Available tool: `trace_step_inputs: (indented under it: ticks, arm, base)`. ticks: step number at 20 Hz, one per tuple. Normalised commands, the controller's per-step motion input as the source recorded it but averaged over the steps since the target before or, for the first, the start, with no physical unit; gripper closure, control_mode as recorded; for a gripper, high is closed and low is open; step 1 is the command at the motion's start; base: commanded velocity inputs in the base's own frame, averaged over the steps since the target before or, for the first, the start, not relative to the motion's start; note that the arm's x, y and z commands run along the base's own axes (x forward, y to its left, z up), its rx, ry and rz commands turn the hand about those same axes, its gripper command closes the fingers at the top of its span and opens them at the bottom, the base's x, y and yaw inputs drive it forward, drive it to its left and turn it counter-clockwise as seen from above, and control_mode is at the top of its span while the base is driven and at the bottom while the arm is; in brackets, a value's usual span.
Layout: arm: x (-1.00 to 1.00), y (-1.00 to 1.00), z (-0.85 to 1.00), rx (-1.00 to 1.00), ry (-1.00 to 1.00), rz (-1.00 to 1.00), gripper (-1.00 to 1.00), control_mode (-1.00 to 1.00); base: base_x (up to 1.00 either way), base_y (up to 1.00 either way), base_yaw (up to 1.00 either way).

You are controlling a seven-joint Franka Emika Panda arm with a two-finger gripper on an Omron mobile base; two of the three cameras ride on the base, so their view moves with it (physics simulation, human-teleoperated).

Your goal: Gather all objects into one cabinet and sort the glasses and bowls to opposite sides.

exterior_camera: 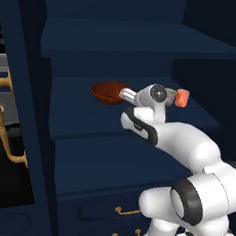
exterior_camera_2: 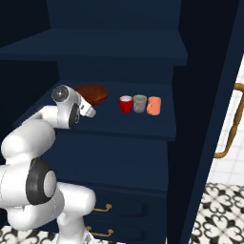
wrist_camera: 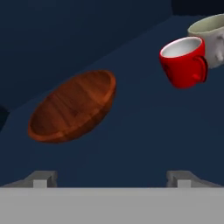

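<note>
The wooden bowl (exterior_camera_2: 92, 94) sits on the left of the middle cabinet shelf (exterior_camera_2: 133, 125). To its right stand a red cup (exterior_camera_2: 126, 104), a grey cup (exterior_camera_2: 139, 103) and an orange cup (exterior_camera_2: 154, 105) in a close row. The gripper (wrist_camera: 111, 177) hovers near the bowl, fingers spread, holding nothing.

The arm (exterior_camera_2: 33, 143) reaches forward, gripper (wrist_camera: 112, 178) spread wide (holding nothing).

the arm hides part of the wooden bowl (exterior_camera: 108, 91); the frame edge crops the grey cup (wrist_camera: 210, 33).
</note>
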Motion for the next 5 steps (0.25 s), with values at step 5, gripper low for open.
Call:
trace_step_inputs:
  ticks: [5]
  arm:
    - [0.25,0.41,0.0,0.17,0.0,-0.07,-1.0,-1.0]
  base:
    - [0.0,0.0,0.0]
